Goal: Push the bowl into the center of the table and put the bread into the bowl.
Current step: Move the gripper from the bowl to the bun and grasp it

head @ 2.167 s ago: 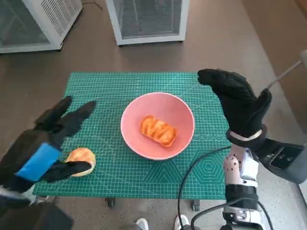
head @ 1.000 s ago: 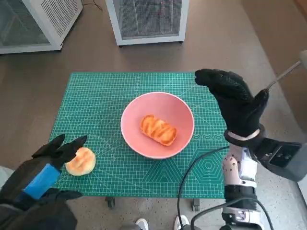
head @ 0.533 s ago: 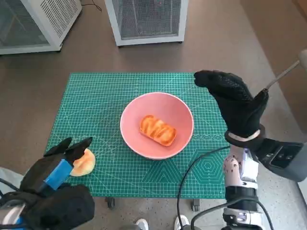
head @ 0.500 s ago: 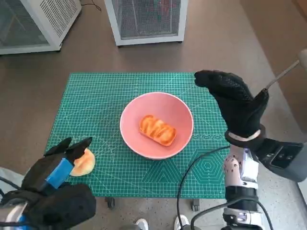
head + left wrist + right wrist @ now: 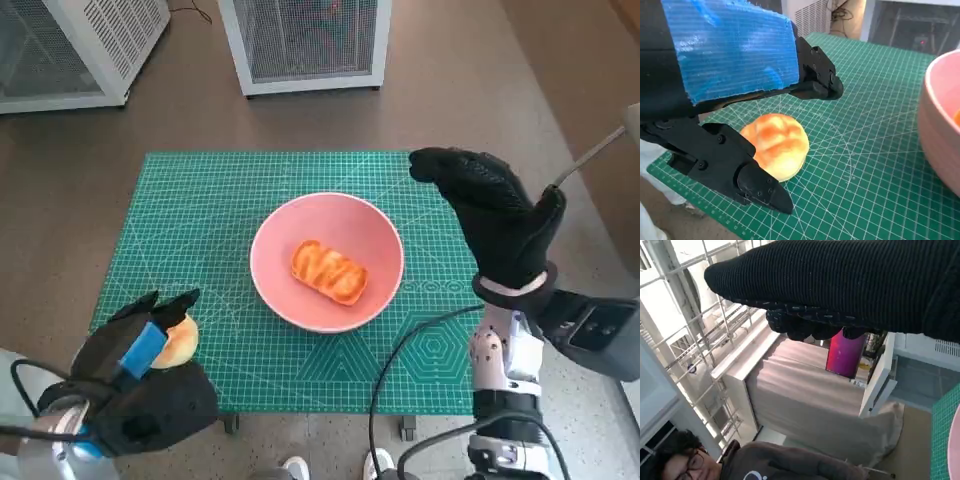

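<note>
Pink bowl (image 5: pixel 327 261) sits at about the middle of the green cutting mat (image 5: pixel 220 200) in the head view. An elongated glazed bread (image 5: pixel 329 271) lies inside it, long axis running from 10 o'clock to 4 o'clock. A second, round bun (image 5: pixel 178 340) rests on the mat at 8 o'clock from the bowl, near the mat's near-left corner. The left hand (image 5: pixel 140 345) hangs over this bun, fingers apart on either side. The right hand (image 5: pixel 490 215) is raised at 3 o'clock from the bowl, fingers together and curled, holding nothing.

Left wrist view: the bun lies between the black fingers (image 5: pixel 815 82), which stand open; contact with the bun cannot be confirmed. The bowl's rim shows at the frame edge.

Right wrist view: the gloved hand's fingers curve loosely, holding nothing. A person (image 5: pixel 755 462) is seated beyond, and a magenta object (image 5: pixel 844 352) stands in the background.
</note>
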